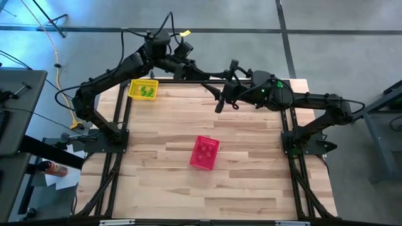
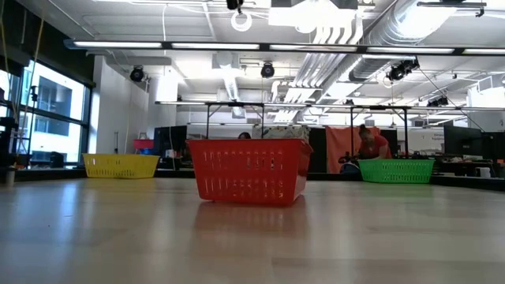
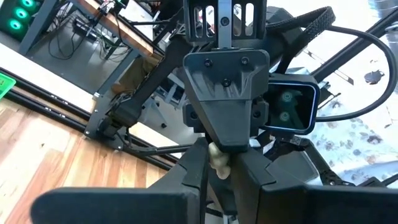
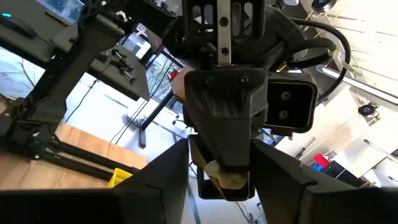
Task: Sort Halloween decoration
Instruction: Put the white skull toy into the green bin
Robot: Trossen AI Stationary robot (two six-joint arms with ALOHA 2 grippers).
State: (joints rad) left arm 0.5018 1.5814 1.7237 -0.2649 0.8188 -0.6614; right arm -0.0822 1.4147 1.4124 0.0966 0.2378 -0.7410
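Note:
Both arms meet tip to tip high above the table's far edge. My left gripper (image 1: 202, 75) is shut on a small pale trinket (image 3: 217, 159), one piece of the Halloween decoration. My right gripper (image 1: 224, 95) faces it head-on. It is open, with its fingers (image 4: 171, 171) standing on either side of the trinket (image 4: 227, 178) and the left fingertips. A yellow basket (image 1: 143, 89) at the far left holds green trinkets (image 1: 148, 92). A pink-red basket (image 1: 205, 152) stands mid-table. My left gripper pinches the pale trinket (image 4: 227, 178) between its two fingers, which lie level and point toward the right arm. The trinket is lifted clear, well above the table. Which part of it the fingers have is too small to tell.
A green basket (image 2: 396, 170) stands at the far right, mostly hidden under the right arm in the high view. A black frame (image 1: 119, 119) borders the table on the left and right. Beyond the far edge a person in red (image 2: 371, 144) shows in the room.

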